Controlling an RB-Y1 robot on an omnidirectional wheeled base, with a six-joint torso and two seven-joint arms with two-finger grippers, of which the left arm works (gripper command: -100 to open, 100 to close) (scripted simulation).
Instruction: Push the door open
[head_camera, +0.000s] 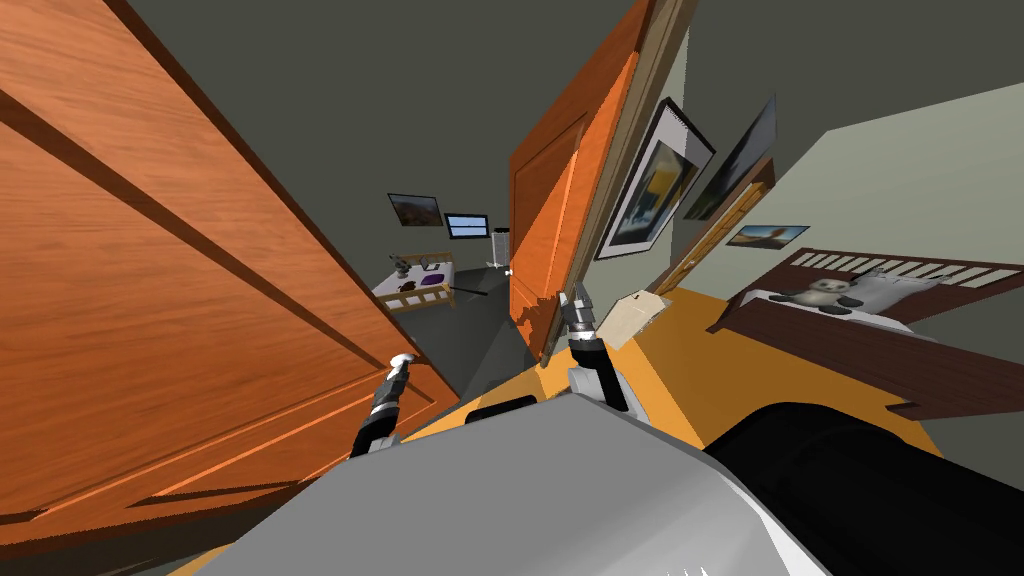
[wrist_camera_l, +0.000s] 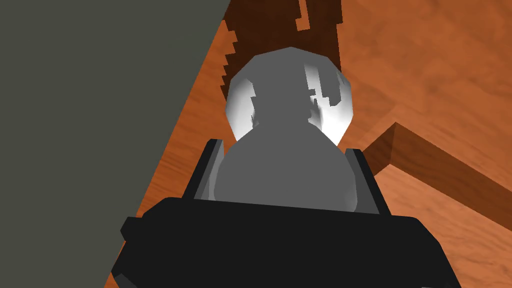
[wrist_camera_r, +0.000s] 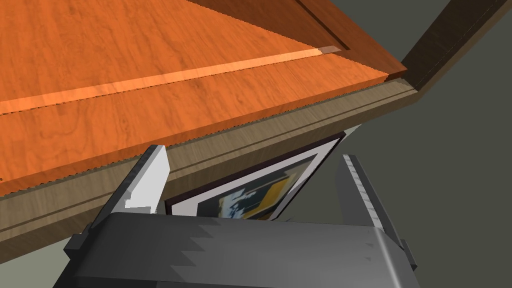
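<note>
The orange wooden door (head_camera: 150, 280) is a broad slanted panel on the robot's left, and its pale round knob (wrist_camera_l: 290, 95) sits close to the panel's free edge, with plain grey wall just past that edge. The left gripper (wrist_camera_l: 284, 150) has the knob. Its two fingers (wrist_camera_l: 361, 172) are pinched against the knob's sides, and the dark body is drawn up right behind it. The knob's neck sticks straight out of the door face, in line with the gripper's own reach, so the door lies dead ahead of the jaws. I'd say a push along that line would go squarely into the panel, and being so near the free edge it should swing easily.

The right gripper (wrist_camera_r: 252, 155) is well away from the knob and holds nothing, its fingers spread apart. It is up beside a second orange door (head_camera: 545, 210) and that door's beige door frame (wrist_camera_r: 280, 127), with a framed picture (head_camera: 650, 185) hanging just beyond. The left arm is plainly the one placed for this job.
</note>
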